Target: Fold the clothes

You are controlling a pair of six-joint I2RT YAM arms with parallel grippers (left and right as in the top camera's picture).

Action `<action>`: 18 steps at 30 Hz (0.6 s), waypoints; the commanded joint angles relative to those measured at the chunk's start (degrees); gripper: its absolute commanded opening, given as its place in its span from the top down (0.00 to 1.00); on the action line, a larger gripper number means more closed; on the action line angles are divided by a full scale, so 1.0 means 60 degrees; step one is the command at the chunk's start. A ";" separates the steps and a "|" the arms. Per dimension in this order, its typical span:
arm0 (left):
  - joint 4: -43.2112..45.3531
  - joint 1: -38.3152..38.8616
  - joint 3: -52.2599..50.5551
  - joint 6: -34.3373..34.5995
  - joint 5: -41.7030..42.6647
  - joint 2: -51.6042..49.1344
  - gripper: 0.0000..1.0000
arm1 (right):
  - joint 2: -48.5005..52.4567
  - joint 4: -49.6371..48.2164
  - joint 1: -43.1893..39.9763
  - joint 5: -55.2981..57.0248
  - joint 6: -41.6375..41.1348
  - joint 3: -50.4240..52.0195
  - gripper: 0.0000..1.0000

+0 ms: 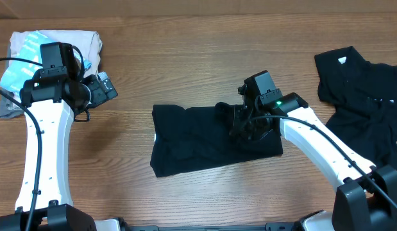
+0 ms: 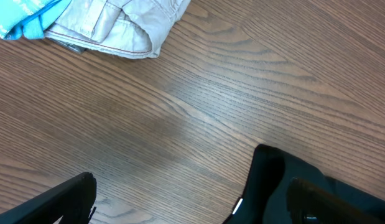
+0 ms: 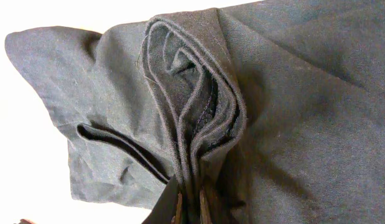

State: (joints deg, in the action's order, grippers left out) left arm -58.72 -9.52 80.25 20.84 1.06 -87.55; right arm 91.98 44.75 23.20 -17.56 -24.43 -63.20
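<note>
**Item:** black garment [image 1: 204, 144], part-folded, lying at the middle of the counter [image 1: 185, 58].
**Also present:** a second black garment [image 1: 362, 102], crumpled, with its white neck label [image 1: 342, 59] showing, far right and well apart. A pale folded pile [image 1: 54, 45] sits at the far left corner.
**Right gripper** [image 1: 244, 128]: jaws pinched narrow on a gathered ridge of the black garment, a little right of its middle.
**Left gripper** [image 1: 107, 88]: jaws parted, holding nothing, over bare counter just beside the pale pile.
**Step in hand (judged):** holding the pinched cloth nearly still, about to let go.
**Handling note:**
- Keep every layer inside the pinch.
- Lift only enough to clear the cloth beneath.
- Draw across evenly and set the edge down square.
- The free arm could pin the left edge against dragging.

**Views:**
- Only the right wrist shows the stacked hems [image 3: 192, 124] nested in the pinch.
- Overhead shows that spot merely as a dark bunch, but it alone shows both garments and both arms.
</note>
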 commanded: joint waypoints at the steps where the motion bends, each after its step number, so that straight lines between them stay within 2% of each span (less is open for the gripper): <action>1: 0.0011 -0.0033 0.0208 0.0098 0.0076 -0.0029 0.00 | -0.0219 -0.0055 0.0000 -0.0091 -0.0197 0.0044 0.96; 8: 0.0015 -0.0033 0.0204 0.0098 0.0076 -0.0029 0.00 | -0.0219 -0.0066 0.0000 -0.0525 -0.0484 0.0044 0.95; 9: 0.0011 -0.0033 0.0204 0.0098 0.0076 -0.0029 0.00 | -0.0219 -0.0058 0.0000 -0.0616 -0.0484 0.0044 0.90; 11: 0.0011 -0.0033 0.0208 0.0098 0.0073 -0.0029 0.00 | -0.0219 -0.0062 0.0000 -0.1038 -0.0484 0.0044 0.59; 13: 0.0011 -0.0033 0.0208 0.0098 0.0073 -0.0029 0.00 | -0.0219 -0.0102 0.0000 -0.1698 -0.0474 0.0044 0.36; 15: 0.0015 -0.0033 0.0204 0.0098 0.0073 -0.0029 0.00 | -0.0219 -0.0186 -0.0004 -0.2575 -0.0386 0.0036 0.25; 18: 0.0015 -0.0033 0.0208 0.0098 0.0073 -0.0029 0.00 | -0.0222 -0.0193 -0.0135 -0.3727 0.0415 -0.0102 0.22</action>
State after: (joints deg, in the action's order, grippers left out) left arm -58.72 -9.52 80.25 20.84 1.08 -87.57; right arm 91.98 43.77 23.11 -30.26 -25.82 -63.20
